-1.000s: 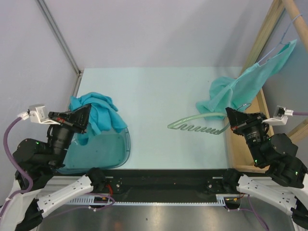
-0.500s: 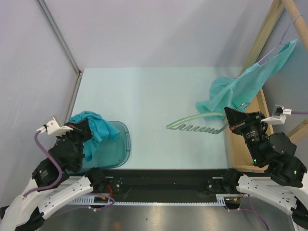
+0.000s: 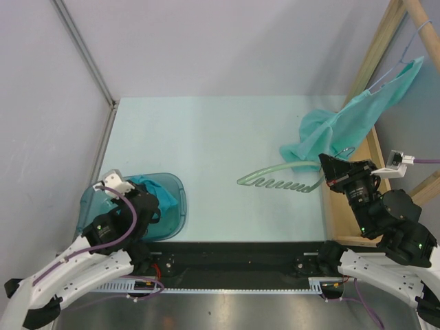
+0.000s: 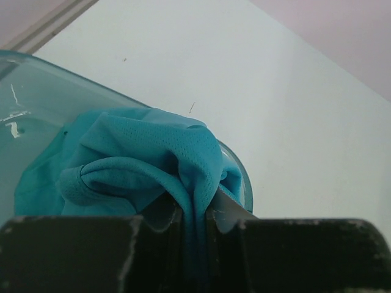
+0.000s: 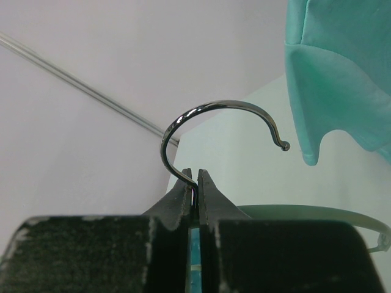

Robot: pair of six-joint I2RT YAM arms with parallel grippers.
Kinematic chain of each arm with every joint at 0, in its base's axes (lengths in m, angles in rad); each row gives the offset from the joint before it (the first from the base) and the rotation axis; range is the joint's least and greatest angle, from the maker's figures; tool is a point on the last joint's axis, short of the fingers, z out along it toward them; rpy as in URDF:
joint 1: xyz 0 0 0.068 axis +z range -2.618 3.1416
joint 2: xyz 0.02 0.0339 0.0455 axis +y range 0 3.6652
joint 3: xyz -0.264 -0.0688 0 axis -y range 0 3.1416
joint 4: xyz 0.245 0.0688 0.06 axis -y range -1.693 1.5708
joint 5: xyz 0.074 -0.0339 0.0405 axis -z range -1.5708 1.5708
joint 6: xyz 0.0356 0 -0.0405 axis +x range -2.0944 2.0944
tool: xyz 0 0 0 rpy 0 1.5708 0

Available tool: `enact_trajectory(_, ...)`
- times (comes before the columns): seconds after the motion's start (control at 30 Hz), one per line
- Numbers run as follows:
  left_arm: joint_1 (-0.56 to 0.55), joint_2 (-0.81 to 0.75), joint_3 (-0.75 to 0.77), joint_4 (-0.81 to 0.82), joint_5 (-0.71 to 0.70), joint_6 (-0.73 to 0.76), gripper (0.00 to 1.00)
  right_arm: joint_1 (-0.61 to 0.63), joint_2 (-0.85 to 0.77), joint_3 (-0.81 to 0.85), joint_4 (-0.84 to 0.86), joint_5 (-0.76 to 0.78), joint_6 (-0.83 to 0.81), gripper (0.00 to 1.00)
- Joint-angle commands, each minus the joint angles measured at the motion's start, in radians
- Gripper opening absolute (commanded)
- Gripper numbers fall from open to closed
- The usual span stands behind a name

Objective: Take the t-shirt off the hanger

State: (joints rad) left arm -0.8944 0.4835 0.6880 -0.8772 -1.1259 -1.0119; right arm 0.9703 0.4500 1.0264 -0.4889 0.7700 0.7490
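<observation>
On the table [image 3: 227, 130], at its near left corner, the bin [image 3: 175, 206] holds the blue t-shirt [image 4: 140, 152]. The left gripper [image 4: 194, 210] pinches a fold of it, the bulk bunched just ahead, likely for dropping there. Near the right edge, the right gripper [image 5: 197, 183] clamps the hook of the bare hanger [image 3: 278, 184], apparently to steady it.

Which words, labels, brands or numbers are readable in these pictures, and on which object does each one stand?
None: no text can be read in any view. The blue t-shirt, the tub, the hanger and the green cloth show no print, label or number.
</observation>
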Motion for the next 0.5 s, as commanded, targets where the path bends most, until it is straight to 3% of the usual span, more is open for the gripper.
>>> enact_trajectory(0.0, 0.015, 0.006, -0.053, -0.005, 0.005, -0.119, 0.19, -0.001, -0.019, -0.006, 0.055, 0.000, 0.042, 0.00)
enact_trajectory(0.1, 0.037, 0.010, -0.084, -0.025, 0.003, -0.142, 0.35, -0.001, -0.022, -0.012, 0.056, 0.000, 0.044, 0.00)
enact_trajectory(0.17, 0.041, 0.003, -0.085, -0.032, 0.009, -0.149, 0.55, -0.001, -0.020, -0.014, 0.053, 0.003, 0.044, 0.00)
enact_trajectory(0.2, 0.041, -0.008, -0.084, -0.040, 0.011, -0.158, 0.82, 0.001, -0.020, -0.014, 0.052, 0.002, 0.046, 0.00)
enact_trajectory(0.23, 0.041, -0.017, -0.078, -0.040, 0.012, -0.157, 0.97, -0.001, -0.020, -0.015, 0.052, 0.002, 0.044, 0.00)
enact_trajectory(0.47, 0.041, -0.101, 0.010, 0.161, 0.127, 0.122, 1.00, -0.001, -0.017, -0.019, 0.050, 0.003, 0.047, 0.00)
